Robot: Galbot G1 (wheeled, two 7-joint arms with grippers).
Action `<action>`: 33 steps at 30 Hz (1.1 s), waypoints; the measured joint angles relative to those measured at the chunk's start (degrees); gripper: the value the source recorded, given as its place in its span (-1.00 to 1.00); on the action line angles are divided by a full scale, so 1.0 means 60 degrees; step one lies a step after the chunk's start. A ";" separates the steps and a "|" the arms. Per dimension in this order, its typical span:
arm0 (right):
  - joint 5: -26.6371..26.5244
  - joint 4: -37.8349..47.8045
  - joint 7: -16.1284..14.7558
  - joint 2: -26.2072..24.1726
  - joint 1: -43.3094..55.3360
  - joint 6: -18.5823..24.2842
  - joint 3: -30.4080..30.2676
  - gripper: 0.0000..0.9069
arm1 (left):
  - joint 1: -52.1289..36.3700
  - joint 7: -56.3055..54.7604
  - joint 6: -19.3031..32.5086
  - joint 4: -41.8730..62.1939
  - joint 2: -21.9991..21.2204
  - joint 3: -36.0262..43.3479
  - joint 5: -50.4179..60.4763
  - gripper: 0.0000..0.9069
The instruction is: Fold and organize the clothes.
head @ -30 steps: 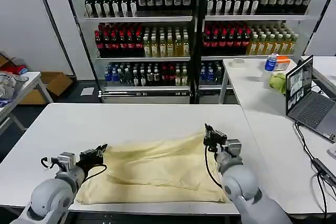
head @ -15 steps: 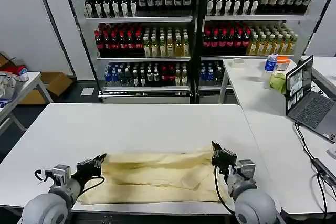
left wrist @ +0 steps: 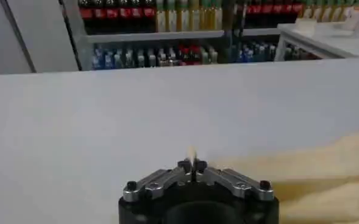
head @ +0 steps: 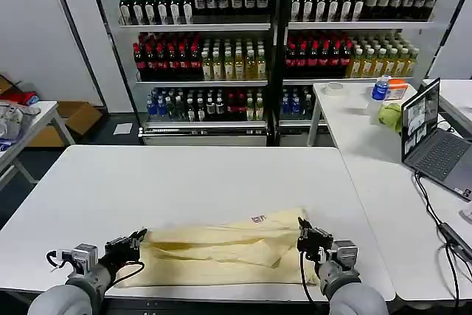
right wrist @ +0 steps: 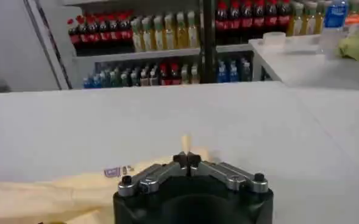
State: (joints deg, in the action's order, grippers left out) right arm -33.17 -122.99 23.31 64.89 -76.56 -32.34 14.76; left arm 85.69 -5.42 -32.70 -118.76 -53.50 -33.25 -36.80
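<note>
Fold step: left gripper (head: pixel 138 239) and right gripper (head: pixel 303 234) each pinch T-shirt (head: pixel 221 254) at table's (head: pixel 147 182) near edge. Next: lay, release.

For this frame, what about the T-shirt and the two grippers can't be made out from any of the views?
- Ends of the T-shirt's near edge: in the head view both arms cover them.
- Wording on the neck label: too small in the head and right wrist views.
- How much cloth the left gripper and right gripper pinch: each wrist view's own gripper body hides everything below the fingertips.
- How many layers the fold has: not visible.
</note>
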 measured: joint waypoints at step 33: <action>0.0709 -0.0672 -0.0232 -0.0099 -0.0695 0.0143 0.0223 1.00 | 0.0825 -0.1556 0.1032 -0.0503 -0.1890 -0.0136 0.1310 1.00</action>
State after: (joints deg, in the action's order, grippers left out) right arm -28.92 -127.02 21.92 64.29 -80.73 -31.48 16.09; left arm 90.64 -14.76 -26.51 -121.78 -64.84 -34.07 -28.94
